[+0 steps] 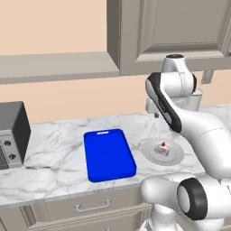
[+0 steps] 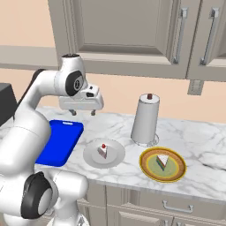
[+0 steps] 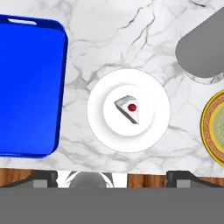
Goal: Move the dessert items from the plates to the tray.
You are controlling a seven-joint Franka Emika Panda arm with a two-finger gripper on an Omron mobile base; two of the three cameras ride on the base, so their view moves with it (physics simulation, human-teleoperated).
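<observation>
The white-pink cake wedge with a red cherry (image 3: 128,108) (image 2: 103,151) (image 1: 162,149) lies on the pale grey-white plate (image 3: 100,127) (image 2: 90,156) (image 1: 177,155). To its right, the layered wedge (image 2: 163,160) rests on the yellow-orange plate (image 2: 148,170) (image 3: 214,127). The bright blue tray (image 1: 109,154) (image 2: 59,141) (image 3: 28,83) lies bare to the left of the pale plate. My gripper (image 2: 82,112) (image 3: 111,177) hangs high above the counter, roughly over the pale plate, pointing down. It is open, holding nothing.
A tall grey cylinder with a dark cap (image 2: 145,119) (image 3: 201,50) stands behind the two plates. A dark grey appliance (image 1: 11,135) sits at the counter's far left. Wall cabinets hang overhead. The marble counter's front edge (image 2: 132,187) runs just before the plates.
</observation>
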